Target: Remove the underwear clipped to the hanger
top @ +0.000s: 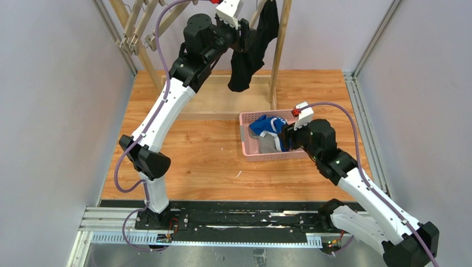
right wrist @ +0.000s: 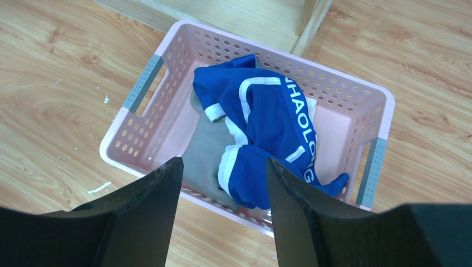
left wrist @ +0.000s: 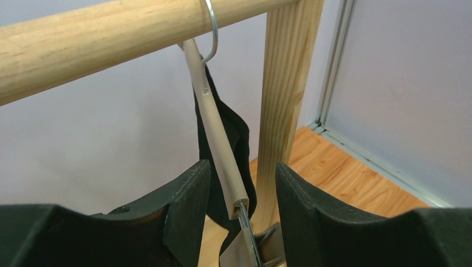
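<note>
**Two arms at work, one pair on the hanger**

Arm bases [top: 245, 219] sit at the near edge of the counter [top: 195, 150]. From above, the left tool [top: 240, 30] is raised to the wooden rack [top: 278, 55] at the far edge, just beside the hanging black briefs [top: 253, 50]. Toward the right edge stands a pink basket [top: 247, 119] with the right tool [top: 285, 138] over it.

On the left wrist, the left tool [left wrist: 240, 172] is spread, one finger on each side of the hanger [left wrist: 214, 128], with a gap on both sides. The hanger's hook is over the rail [left wrist: 111, 39]. The black briefs [left wrist: 236, 133] hang behind it; a metal clip [left wrist: 245, 250] at the bottom edge may be gripping them, but it is cut off.

On the right wrist, the right tool [right wrist: 224, 164] is spread and empty above the basket [right wrist: 345, 89]. Blue briefs [right wrist: 273, 128] lie crumpled on grey briefs [right wrist: 206, 150] inside.
</note>
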Controlling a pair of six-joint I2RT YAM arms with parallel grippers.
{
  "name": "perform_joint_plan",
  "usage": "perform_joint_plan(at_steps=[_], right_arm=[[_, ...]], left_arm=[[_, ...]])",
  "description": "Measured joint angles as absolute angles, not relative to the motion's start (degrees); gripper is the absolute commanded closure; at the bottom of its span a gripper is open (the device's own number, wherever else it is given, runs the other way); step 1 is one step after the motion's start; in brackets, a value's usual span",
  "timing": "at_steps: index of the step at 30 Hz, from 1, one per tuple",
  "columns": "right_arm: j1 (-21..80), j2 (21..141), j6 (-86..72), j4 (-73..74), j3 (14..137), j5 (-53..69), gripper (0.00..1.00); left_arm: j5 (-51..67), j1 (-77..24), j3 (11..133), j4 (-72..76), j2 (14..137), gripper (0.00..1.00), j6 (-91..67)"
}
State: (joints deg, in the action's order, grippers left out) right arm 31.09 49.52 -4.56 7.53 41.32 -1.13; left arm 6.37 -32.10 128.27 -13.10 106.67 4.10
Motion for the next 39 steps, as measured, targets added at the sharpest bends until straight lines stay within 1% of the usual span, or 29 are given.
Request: perform_joint_plan(at_steps=[11, 14, 18, 21, 23, 27, 31, 33, 39], right_arm=[[31.90, 48.25, -5.39, 6.50, 39.72, 0.01, 0.43], [32.32, 48.25, -5.82, 6.09, 39.44, 0.05, 0.42], [32.86, 48.27, -6.22, 5.26, 38.72, 0.47, 0.42], [33.10, 48.34, -6.50, 4.89, 38.30, 0.93, 0.42], [33.36, 48.34, -6.70, 4.38, 38.15, 1.17, 0.43], [33.65, 48.34, -7.29, 3.36, 37.58, 1.78, 0.43], [33.87, 48.34, -7.53, 2.63, 37.15, 2.37, 0.43], [34.04, 48.34, -7.62, 2.31, 36.73, 2.57, 0.43], [34.13, 48.29, -8.03, 1.43, 34.96, 3.05, 0.42]], left_arm=[[2.31, -32.12, 129.64, -13.19, 107.83, 0.49, 7.86], [1.13, -32.12, 130.63, -13.19, 108.81, 0.51, 9.19], [-0.38, -32.14, 131.11, -13.37, 110.19, 0.59, 11.20], [-1.45, -32.18, 131.26, -13.63, 111.37, 0.61, 12.75], [-1.89, -32.21, 131.35, -13.96, 111.94, 0.66, 13.63], [-2.48, -32.36, 131.35, -14.76, 112.16, 0.86, 14.74], [-2.76, -32.49, 131.39, -14.70, 112.16, 0.98, 15.22], [-2.76, -32.49, 131.39, -14.70, 112.16, 1.00, 15.29], [-2.76, -32.49, 131.35, -14.48, 112.16, 1.00, 15.16]])
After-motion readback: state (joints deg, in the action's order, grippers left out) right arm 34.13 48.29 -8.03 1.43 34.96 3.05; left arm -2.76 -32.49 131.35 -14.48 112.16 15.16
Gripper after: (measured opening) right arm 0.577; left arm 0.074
